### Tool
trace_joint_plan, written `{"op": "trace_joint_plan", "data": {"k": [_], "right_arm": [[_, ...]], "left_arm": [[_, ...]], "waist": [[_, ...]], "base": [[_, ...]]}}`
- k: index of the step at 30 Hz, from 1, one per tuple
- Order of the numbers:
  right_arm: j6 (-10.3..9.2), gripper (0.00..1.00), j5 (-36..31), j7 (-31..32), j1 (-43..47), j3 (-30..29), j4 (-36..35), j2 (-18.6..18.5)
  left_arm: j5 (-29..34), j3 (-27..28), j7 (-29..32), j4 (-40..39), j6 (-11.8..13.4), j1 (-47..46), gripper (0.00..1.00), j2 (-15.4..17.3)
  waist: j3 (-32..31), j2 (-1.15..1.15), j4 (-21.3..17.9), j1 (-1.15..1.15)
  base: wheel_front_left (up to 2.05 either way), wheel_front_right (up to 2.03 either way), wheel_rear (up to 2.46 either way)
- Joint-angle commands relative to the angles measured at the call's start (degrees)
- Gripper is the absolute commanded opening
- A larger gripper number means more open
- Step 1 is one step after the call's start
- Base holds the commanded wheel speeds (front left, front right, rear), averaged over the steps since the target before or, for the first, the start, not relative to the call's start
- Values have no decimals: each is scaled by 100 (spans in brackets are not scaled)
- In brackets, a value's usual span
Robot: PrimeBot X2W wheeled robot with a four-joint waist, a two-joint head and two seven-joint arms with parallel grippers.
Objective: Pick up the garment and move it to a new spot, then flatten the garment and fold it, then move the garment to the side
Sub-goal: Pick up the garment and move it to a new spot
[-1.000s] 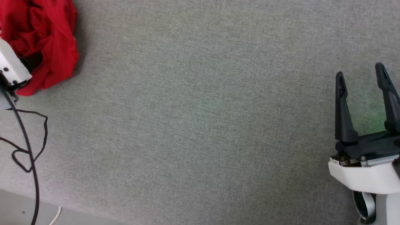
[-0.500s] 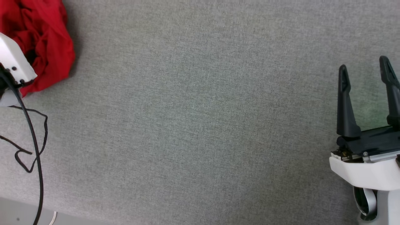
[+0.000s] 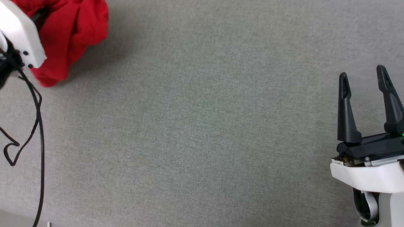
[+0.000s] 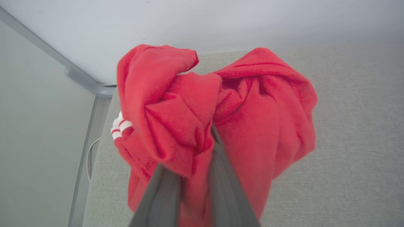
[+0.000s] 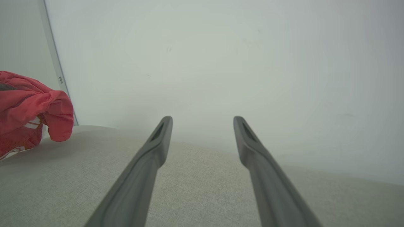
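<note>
gripping side: left gripper, its two dark fingers drawn together on a fold of the garment, tips buried in the cloth.
garment: a bunched red bundle over the far left corner of the grey surface, hanging from that pinch. a bit of red-and-white striped trim shows at one side. whether its lowest fold touches the grey surface cannot be told.
right gripper: at the right side of the grey surface, jaws spread wide with only air between them, well apart from the garment.
open room: a wide stretch of plain grey surface lies between the garment and the right gripper.
edges: the near edge of the grey surface shows at its left corner. a pale wall rises behind its far edge.
cable: black, looping down over the left side of the grey surface, nearer than the garment.
</note>
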Motion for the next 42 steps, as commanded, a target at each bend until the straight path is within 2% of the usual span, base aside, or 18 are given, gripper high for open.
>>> {"op": "trace_joint_plan", "data": {"k": [1,10,21,32,38,42], "right_arm": [[-4,100,66,-12,94,-36,19,20],[-4,100,374,-12,157,-140,81,21],[-4,100,639,-12,123,-238,84,22],[-4,100,780,-12,-8,-293,79,21],[-4,100,800,-12,-48,-286,112,21],[-4,100,763,-12,-16,-289,163,21]], "left_arm": [[50,-139,-72,-162,1,-120,0,31],[354,-976,-79,-1166,1,-390,0,-355],[705,-2207,-55,-2275,1,-186,0,-1171],[768,-3918,-234,-2300,1,180,0,-2031],[922,-4147,46,-2258,-2,829,0,-2380],[1047,-4145,118,-2326,-4,1128,0,-2457]], "waist": [[-257,0,-135,1],[-593,0,-653,1],[-514,0,-1319,1],[-218,0,-1582,1],[-115,0,-1612,1],[-112,0,-1579,1]], "base": [[0,0,0],[0,0,0],[0,0,0],[0,0,0],[0,0,0],[0,0,0]]}}
